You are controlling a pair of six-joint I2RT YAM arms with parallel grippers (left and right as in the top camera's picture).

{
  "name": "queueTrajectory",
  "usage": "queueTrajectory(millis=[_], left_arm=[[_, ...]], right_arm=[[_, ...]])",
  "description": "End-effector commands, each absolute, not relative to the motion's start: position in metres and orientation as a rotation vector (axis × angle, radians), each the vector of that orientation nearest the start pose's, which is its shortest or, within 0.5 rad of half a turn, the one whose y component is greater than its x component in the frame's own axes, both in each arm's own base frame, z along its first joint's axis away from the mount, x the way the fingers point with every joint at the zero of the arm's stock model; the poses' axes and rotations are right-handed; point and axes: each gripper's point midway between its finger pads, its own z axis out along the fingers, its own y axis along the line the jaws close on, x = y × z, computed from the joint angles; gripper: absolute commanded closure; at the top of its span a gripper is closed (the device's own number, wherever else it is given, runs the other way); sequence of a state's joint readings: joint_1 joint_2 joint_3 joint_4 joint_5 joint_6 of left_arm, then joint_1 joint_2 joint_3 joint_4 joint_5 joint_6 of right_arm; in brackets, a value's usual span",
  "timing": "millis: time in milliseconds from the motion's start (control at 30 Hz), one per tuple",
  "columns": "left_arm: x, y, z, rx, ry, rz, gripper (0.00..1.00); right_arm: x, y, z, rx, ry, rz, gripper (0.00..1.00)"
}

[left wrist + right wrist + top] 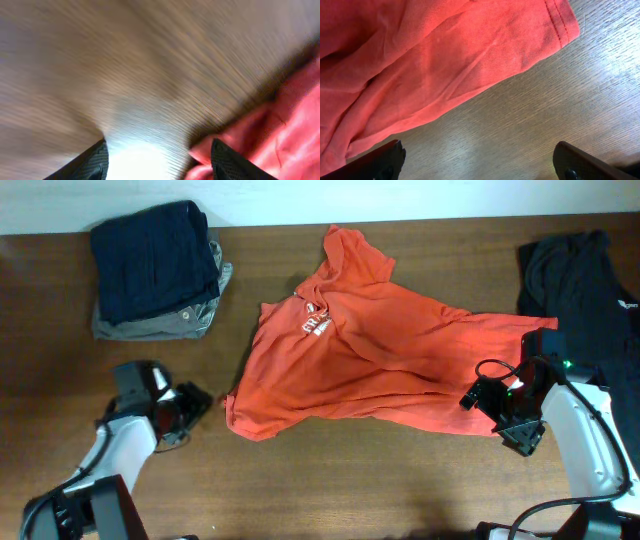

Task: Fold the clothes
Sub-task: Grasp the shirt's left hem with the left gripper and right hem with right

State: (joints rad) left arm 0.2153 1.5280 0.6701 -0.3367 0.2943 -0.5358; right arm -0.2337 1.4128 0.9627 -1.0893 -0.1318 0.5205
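**A soft, floppy shirt to fold**

The shirt [370, 350] lies in the middle of the table [330, 490]. It is spread out but bumpy, with big wrinkles across it. One sleeve points to the far side, and white letters show on the chest.

It looks thin, soft and light. I think it will droop when lifted and bunch up if pushed. It will not break, and it should slide easily on the smooth wood.

The left gripper [157, 162] is low over the table, just beside the shirt's lower left corner. Its view is blurry, but its jaws stand apart with bare wood and a bit of the shirt's edge between them. The right gripper [480, 167] is at the shirt's right edge. Its jaws are wide and hold nothing, and a stitched hem lies just ahead of it.

The best places to pinch are probably the edges and corners. The stitched hem is thicker, so it should give a better hold. Lifting both sides together should keep the cloth flat.

A black top [585, 280] lies right next to the shirt, so the right jaws must not pinch it by mistake. A pile [155, 270] of folded clothes sits well apart.
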Motion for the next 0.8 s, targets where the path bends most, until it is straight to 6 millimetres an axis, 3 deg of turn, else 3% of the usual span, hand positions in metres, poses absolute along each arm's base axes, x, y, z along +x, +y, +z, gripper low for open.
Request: queueTrajectory(millis=[0, 100, 333, 533, 667, 767], left_arm=[[0.304, -0.016, 0.006, -0.753, 2.687, -0.544, 0.34], [0.303, -0.035, 0.006, -0.66, 2.719, -0.539, 0.34], [0.305, -0.059, 0.005, -0.506, 2.74, -0.455, 0.33], [0.305, -0.064, 0.003, -0.423, 2.745, -0.3, 0.37], [0.301, -0.063, 0.001, -0.442, 2.752, -0.237, 0.64], [0.3, -0.053, -0.001, -0.499, 2.743, -0.172, 0.91]], right_arm=[[0.232, -0.031, 0.076, 1.149, 2.904, 0.208, 0.01], [0.232, -0.031, 0.076, 1.148, 2.905, 0.208, 0.01], [0.232, -0.031, 0.076, 1.11, 2.92, 0.202, 0.01], [0.232, -0.031, 0.076, 1.11, 2.919, 0.202, 0.01], [0.231, -0.031, 0.076, 1.11, 2.92, 0.202, 0.01], [0.23, -0.031, 0.074, 1.113, 2.924, 0.201, 0.04]])
